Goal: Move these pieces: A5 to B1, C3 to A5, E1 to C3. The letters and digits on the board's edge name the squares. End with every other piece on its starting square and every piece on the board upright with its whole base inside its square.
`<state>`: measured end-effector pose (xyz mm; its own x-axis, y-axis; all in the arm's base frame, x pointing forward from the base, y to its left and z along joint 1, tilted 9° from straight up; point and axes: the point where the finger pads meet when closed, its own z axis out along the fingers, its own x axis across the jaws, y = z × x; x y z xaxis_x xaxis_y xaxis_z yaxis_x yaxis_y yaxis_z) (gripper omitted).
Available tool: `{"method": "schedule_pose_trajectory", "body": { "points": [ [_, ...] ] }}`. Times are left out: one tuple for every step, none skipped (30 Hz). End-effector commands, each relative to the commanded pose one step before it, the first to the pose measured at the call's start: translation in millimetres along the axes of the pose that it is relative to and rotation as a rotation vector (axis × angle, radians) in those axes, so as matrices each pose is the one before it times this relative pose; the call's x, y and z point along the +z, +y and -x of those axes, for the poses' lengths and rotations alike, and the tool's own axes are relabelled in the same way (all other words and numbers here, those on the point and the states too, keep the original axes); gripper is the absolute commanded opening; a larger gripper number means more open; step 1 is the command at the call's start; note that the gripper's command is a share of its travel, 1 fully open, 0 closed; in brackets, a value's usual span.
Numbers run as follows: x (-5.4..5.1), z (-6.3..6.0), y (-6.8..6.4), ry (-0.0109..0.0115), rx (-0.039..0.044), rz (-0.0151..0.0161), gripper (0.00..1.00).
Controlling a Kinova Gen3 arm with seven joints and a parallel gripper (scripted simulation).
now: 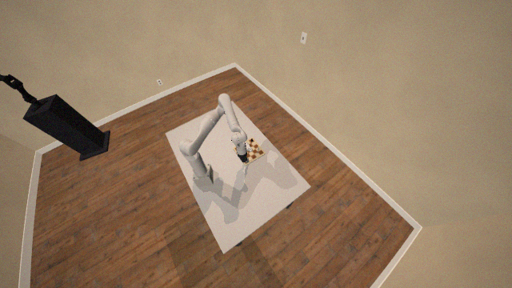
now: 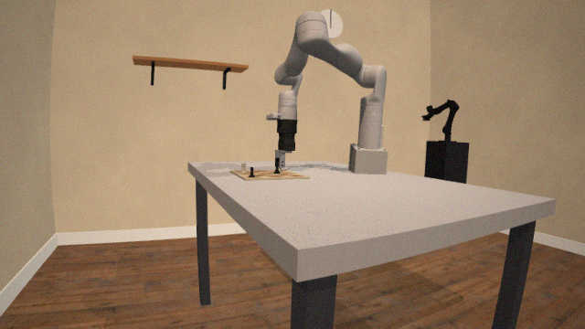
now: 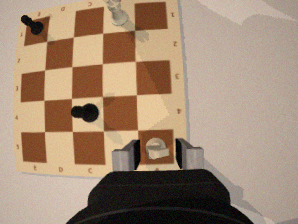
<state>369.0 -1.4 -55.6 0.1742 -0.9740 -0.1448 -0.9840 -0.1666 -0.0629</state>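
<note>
The checkered board (image 3: 48, 169) (image 2: 299, 176) lies on the table, with column A at the right and row 5 at the bottom of the wrist view. My gripper (image 3: 157, 149) is open, with its fingers on both sides of a white piece (image 3: 156, 146). That piece is upright on A5, with gaps between it and the fingers. Another white piece (image 3: 119, 18) (image 2: 243, 167) stands on B1. A black piece (image 3: 36, 28) (image 2: 251, 172) stands on E1. Another black piece (image 3: 90, 112) (image 2: 277, 167) stands on C4. C3 is bare. In the top view the arm hides part of the board.
The white table (image 1: 276, 188) (image 2: 366, 210) carries the arm's base (image 2: 368, 160) beyond the board. The black piece on C4 is two columns from the gripper. A black pedestal (image 1: 66, 126) (image 2: 447, 160) with a small black arm stands away from the table.
</note>
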Motion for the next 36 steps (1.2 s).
{"method": "schedule_pose_trajectory", "body": {
  "points": [
    [-2.04,-0.07,-0.62,0.00011,0.00016,-0.0019,0.76],
    [-1.48,0.0,0.0,0.0,0.0,0.0,0.76],
    [-2.04,0.0,0.01,0.0,0.00001,0.0,0.76],
    [-2.61,0.0,-0.01,0.0,-0.00001,0.0,0.76],
    [-3.18,0.0,0.0,0.0,0.00001,0.0,0.76],
    [-3.72,0.0,0.01,0.0,0.00001,0.0,0.76],
    [-4.21,0.0,-0.01,0.0,-0.00001,0.0,0.76],
    [0.0,0.0,0.0,0.0,0.0,0.0,0.76],
    [0.0,0.0,0.0,0.0,0.0,0.0,0.76],
    [-4.64,0.0,0.0,0.0,0.0,0.0,0.76],
    [-5.0,0.0,0.0,0.0,0.0,0.0,0.76],
    [-5.28,0.0,0.0,0.0,0.0,0.0,0.76],
    [-5.47,0.0,0.0,0.0,0.0,0.0,0.76],
    [-5.56,0.0,0.0,0.0,0.00001,0.0,0.76],
    [-5.56,0.0,0.0,0.0,-0.00001,0.0,0.76],
    [-5.47,0.0,0.0,0.0,-0.00001,0.0,0.76],
    [-5.28,0.0,0.0,0.0,0.0,0.0,0.76],
    [-5.01,0.0,0.0,0.0,0.0,0.0,0.76],
    [-4.65,0.0,0.0,0.0,0.0,0.0,0.76],
    [-4.22,0.0,0.01,0.0,0.00001,0.0,0.76],
    [-3.73,0.0,-0.01,0.0,-0.00001,0.0,0.76],
    [-3.19,0.0,0.0,0.0,-0.00001,0.0,0.76],
    [-2.62,0.0,0.01,0.00001,0.00002,0.0,0.76],
    [-2.05,0.0,-0.01,-0.00001,-0.00001,0.0,0.76],
    [0.0,0.0,0.0,0.0,0.0,0.0,0.76],
    [0.0,0.0,0.0,0.0,0.0,0.0,0.76],
    [-1.49,0.0,0.0,0.0,0.0,0.0,0.76],
    [-0.98,0.0,0.0,0.0,0.00001,0.0,0.76],
    [-0.54,0.0,0.0,0.0,0.00001,0.0,0.76],
    [-0.21,0.0,0.0,0.0,0.0,0.0,0.76],
    [-0.03,0.0,0.0,0.0,0.0,0.0,0.76],
    [0.0,0.0,0.0,0.0,0.0,0.0,1.0],
    [0.0,0.0,0.0,0.0,0.0,0.0,1.0],
    [0.0,0.0,0.0,0.0,0.0,0.0,1.0],
    [0.0,0.0,0.0,0.0,0.0,0.0,1.0],
    [0.0,0.0,0.0,0.0,0.0,0.0,1.0]
  ]
}}
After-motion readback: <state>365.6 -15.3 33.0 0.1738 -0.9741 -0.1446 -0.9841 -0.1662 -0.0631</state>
